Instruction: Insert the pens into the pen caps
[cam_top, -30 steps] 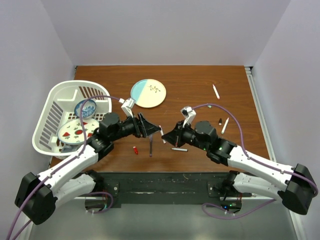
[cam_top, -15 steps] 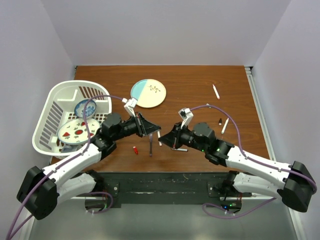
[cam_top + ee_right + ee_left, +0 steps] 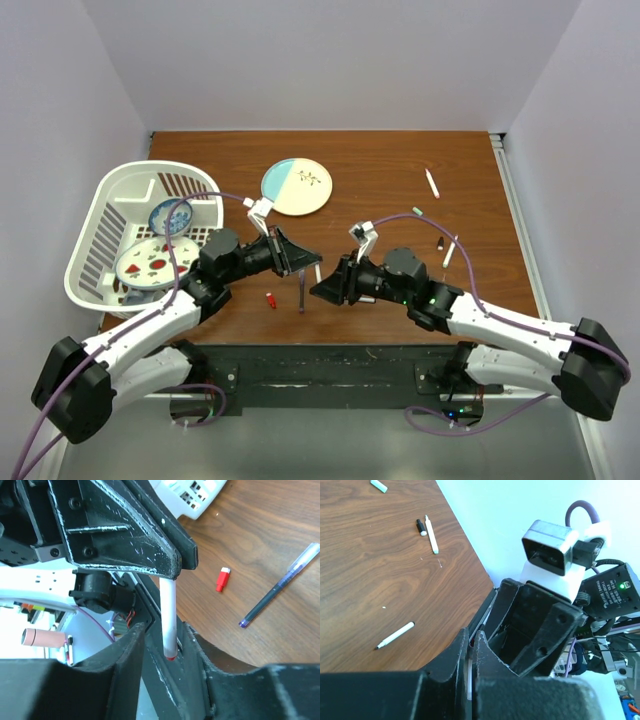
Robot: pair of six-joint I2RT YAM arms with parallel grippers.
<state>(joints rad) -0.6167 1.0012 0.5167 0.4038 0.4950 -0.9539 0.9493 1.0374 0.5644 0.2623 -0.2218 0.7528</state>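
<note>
A white pen (image 3: 169,612) with a red end sticks out of my left gripper (image 3: 305,262), which is shut on it; a white sliver of that pen (image 3: 466,667) shows between the jaws. My right gripper (image 3: 325,290) meets it nose to nose. Its jaws stand open around the pen's red end, with a gap on each side. A red pen cap (image 3: 271,299) and a dark purple pen (image 3: 301,295) lie on the table just below the left gripper. Further right lie two white pens (image 3: 432,183) (image 3: 450,250) and a black pen cap (image 3: 440,242).
A white basket (image 3: 120,230) holding dishes stands at the left edge. A blue and cream plate (image 3: 297,186) lies behind the grippers. Another white pen (image 3: 395,635) rests on the wood near the right arm, and a small pale cap (image 3: 378,486) lies far right.
The left gripper has shut on the white pen that the right gripper held. The right gripper's jaws have opened, and the right arm has pushed a little leftward.
</note>
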